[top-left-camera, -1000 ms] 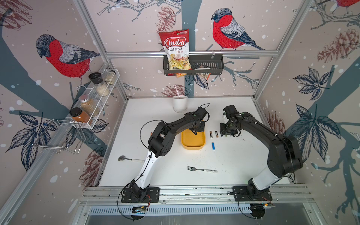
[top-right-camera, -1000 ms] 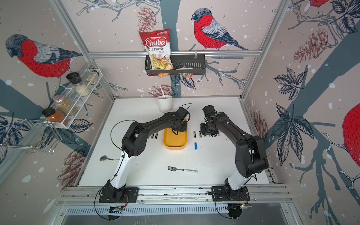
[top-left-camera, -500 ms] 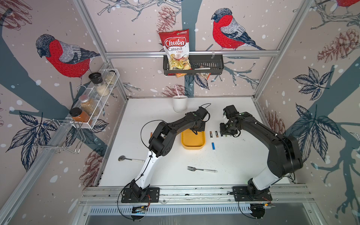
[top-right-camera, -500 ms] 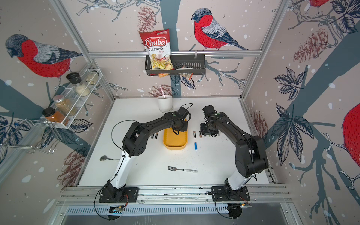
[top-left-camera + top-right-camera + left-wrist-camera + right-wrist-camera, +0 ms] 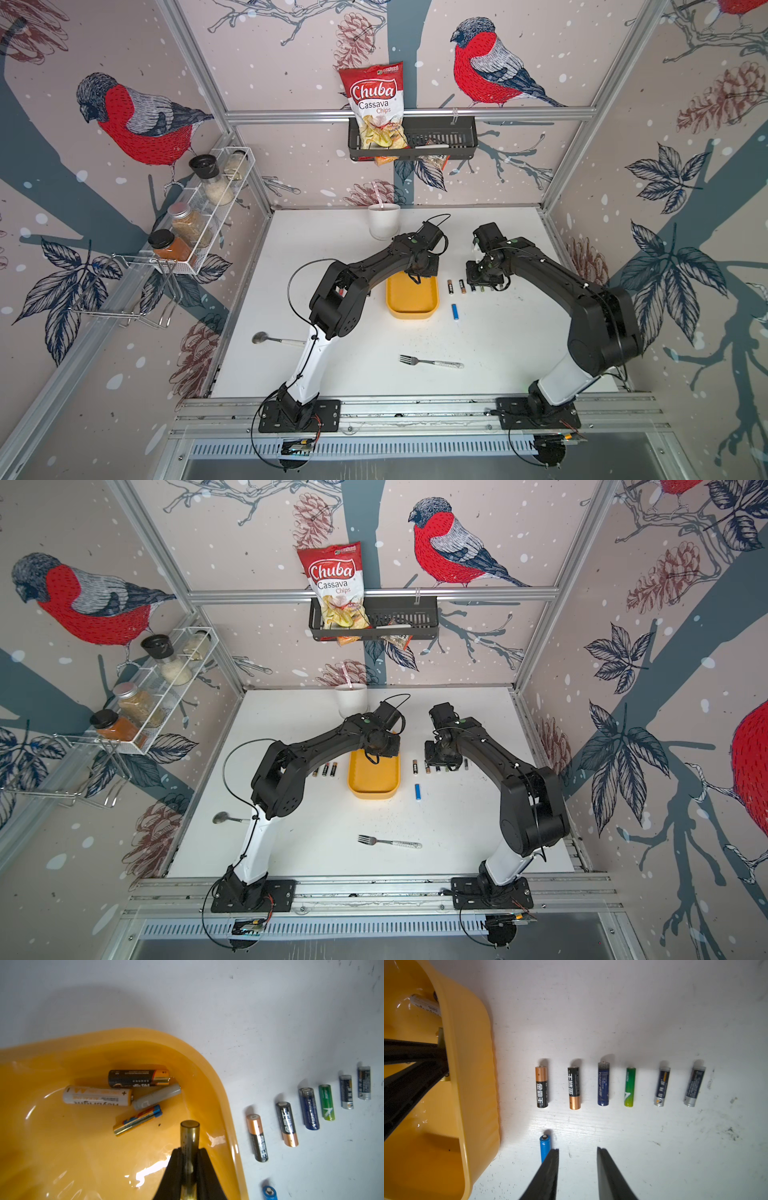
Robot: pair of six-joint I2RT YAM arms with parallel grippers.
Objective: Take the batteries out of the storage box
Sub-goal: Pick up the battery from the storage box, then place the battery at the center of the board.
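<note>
The yellow storage box (image 5: pixel 411 299) lies mid-table. Inside it (image 5: pixel 207 1064) are several loose batteries: black-gold (image 5: pixel 138 1078), white (image 5: pixel 97 1096), grey (image 5: pixel 156 1097) and gold-blue (image 5: pixel 138 1120). My left gripper (image 5: pixel 189 1150) hangs over the box's far end, shut on a dark gold battery (image 5: pixel 189 1132) lifted off the floor. Right of the box a row of several batteries (image 5: pixel 603 1084) lies on the table, with a lone blue battery (image 5: pixel 545 1146) nearer. My right gripper (image 5: pixel 577 1150) hovers open above the table beside the blue one, holding nothing. Three more batteries (image 5: pixel 326 769) lie left of the box.
A white cup (image 5: pixel 384 220) stands at the back, just behind the left wrist. A fork (image 5: pixel 430 363) lies in front of the box and a spoon (image 5: pixel 274 339) at the front left. A spice rack (image 5: pixel 199 212) and a black basket (image 5: pixel 440 139) hang on the walls.
The left gripper has risen a little. The left jaws have tightened slightly on the battery.
</note>
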